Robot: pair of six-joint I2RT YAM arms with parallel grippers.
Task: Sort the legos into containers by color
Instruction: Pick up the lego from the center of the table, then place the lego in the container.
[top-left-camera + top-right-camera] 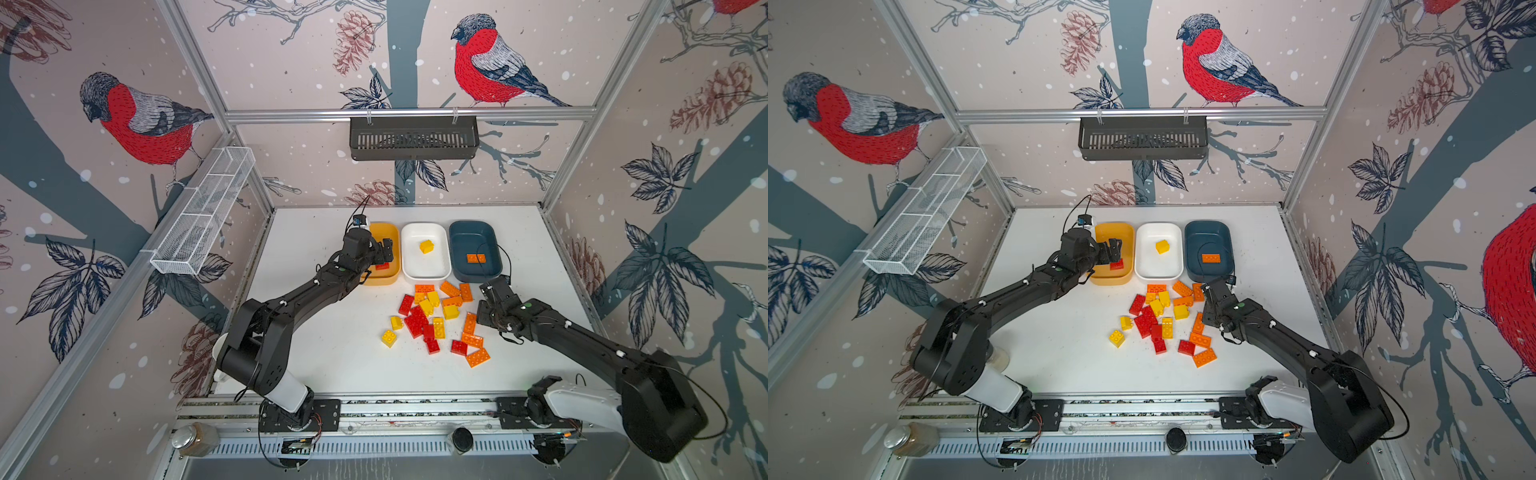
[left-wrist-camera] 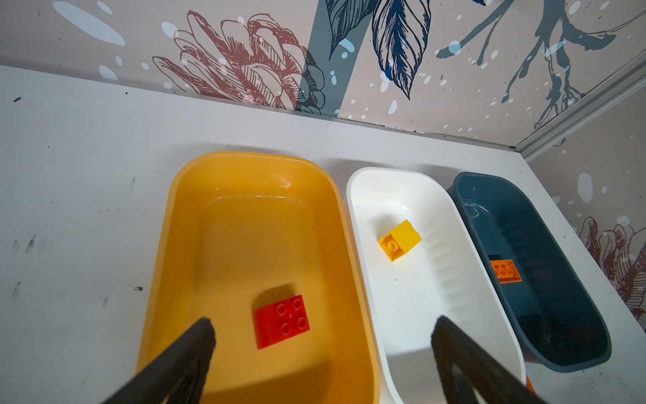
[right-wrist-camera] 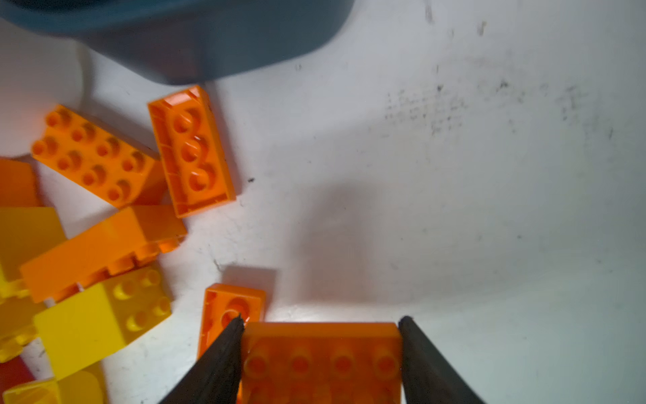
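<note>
My left gripper [image 2: 321,321] hangs open over the yellow-orange tray [image 2: 251,227], with nothing between its fingers. A red brick [image 2: 280,321] lies on the tray floor below it. The white tray [image 1: 424,270] holds a yellow brick [image 1: 426,246]. The dark teal tray [image 1: 473,232] holds an orange brick [image 1: 476,258]. My right gripper [image 3: 321,320] is shut on a long orange brick [image 3: 321,360], its fingers pressed against the two short ends. It sits at the right edge of the loose pile of legos [image 1: 432,320], just in front of the teal tray.
A black slotted basket [image 1: 413,137] hangs on the back rail. A white wire mesh rack [image 1: 203,208] is fixed to the left wall. A small jar [image 1: 193,438] stands at the front left by the arm bases. Both arms reach in from the front rail.
</note>
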